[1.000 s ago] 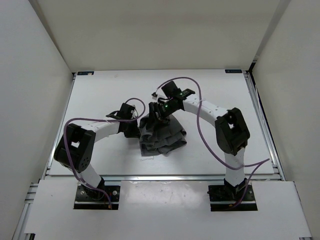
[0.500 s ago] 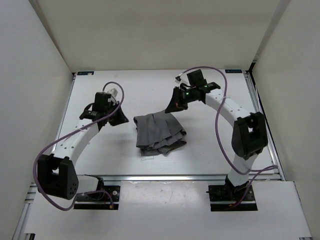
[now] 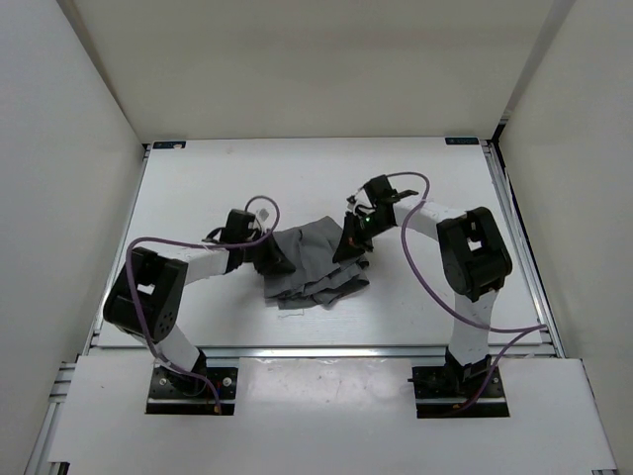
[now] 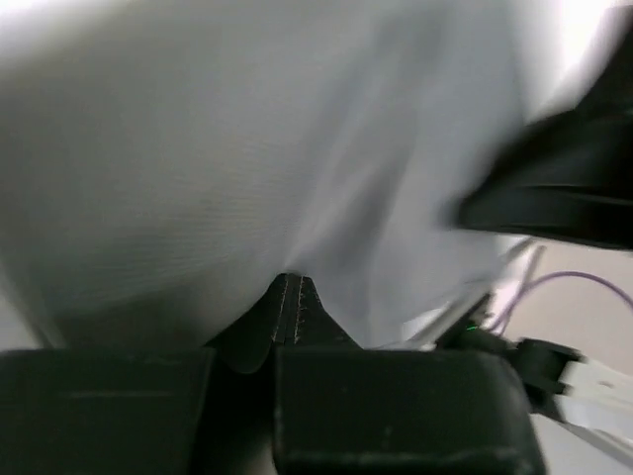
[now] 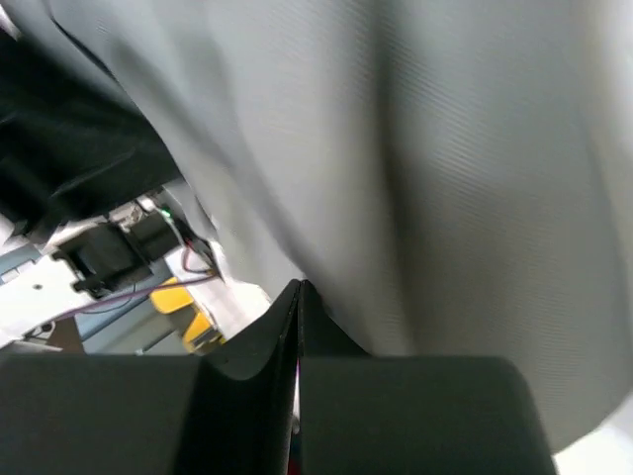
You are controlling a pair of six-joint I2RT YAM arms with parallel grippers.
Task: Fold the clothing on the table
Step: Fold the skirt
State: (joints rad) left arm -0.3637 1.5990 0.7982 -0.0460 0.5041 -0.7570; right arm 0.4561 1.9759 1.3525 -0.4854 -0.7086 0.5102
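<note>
The clothing [image 3: 315, 265] is a dark grey pleated bundle in the middle of the white table [image 3: 198, 188]. My left gripper [image 3: 277, 255] sits at its left edge and my right gripper [image 3: 348, 245] at its right edge. A smoother top layer stretches between them. In the left wrist view the grey clothing [image 4: 247, 148] fills the frame, and the left gripper [image 4: 287, 289] is shut and empty with its tips against the cloth. The right wrist view shows the same clothing [image 5: 445, 148] beyond the tips of the shut right gripper [image 5: 300, 295].
Silver rails run along the table's front [image 3: 316, 349] and right side [image 3: 514, 237], with white walls on three sides. Purple cables loop off both arms. The other arm shows dark at the edge of each wrist view: the right arm [image 4: 564, 188] and the left arm [image 5: 79, 148].
Half a second ago the left arm was drawn back to the table's left, clear of the clothing, and the right gripper was at the clothing's back right corner. Now both are at its edges and the right gripper has shut.
</note>
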